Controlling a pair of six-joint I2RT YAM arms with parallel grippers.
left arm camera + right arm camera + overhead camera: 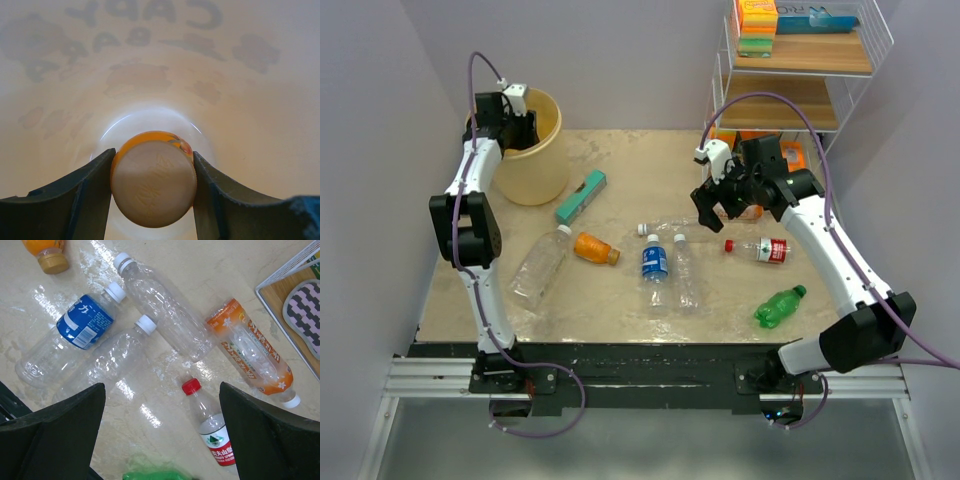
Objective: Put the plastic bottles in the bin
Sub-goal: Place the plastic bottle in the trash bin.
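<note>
While a small orange plastic bottle hangs clenched in the left fingers inside the round pale-yellow plastic bin, not yet dropped, about eight bottles lie on the tabletop. Only the left wrist view shows that grip; the right fingers gape empty above them.

Bin rear L, box beside; bottles spread ctr; rack rear R.

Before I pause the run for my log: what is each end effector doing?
Left end effector: closed on an orange bottle, down inside the bin.
Right end effector: open, holding nothing.
</note>
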